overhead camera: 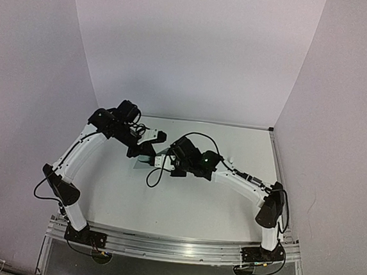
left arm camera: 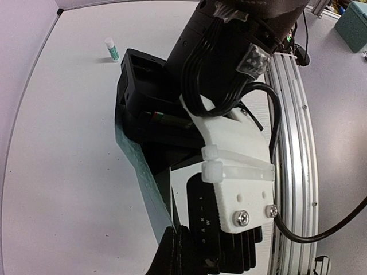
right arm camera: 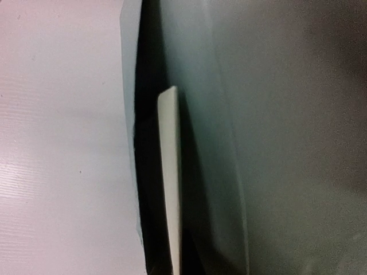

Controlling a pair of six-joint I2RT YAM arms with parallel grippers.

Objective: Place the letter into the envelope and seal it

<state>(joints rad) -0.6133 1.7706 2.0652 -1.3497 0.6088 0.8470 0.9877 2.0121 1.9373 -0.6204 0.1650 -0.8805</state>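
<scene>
Left wrist: right arm (left arm camera: 241, 172) hides envelope (left arm camera: 140, 169); white tube (left arm camera: 112, 49) beyond. Opening unclear: left end effector (overhead camera: 142, 150), right end effector (overhead camera: 162, 163).

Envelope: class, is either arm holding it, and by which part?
Cannot be told: the left gripper and right gripper crowd the envelope, their jaws hidden.

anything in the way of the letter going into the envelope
Nothing visible does. In the right wrist view the letter shows as a cream edge inside the dark opening of the envelope. The white tube lies apart on the table.
</scene>
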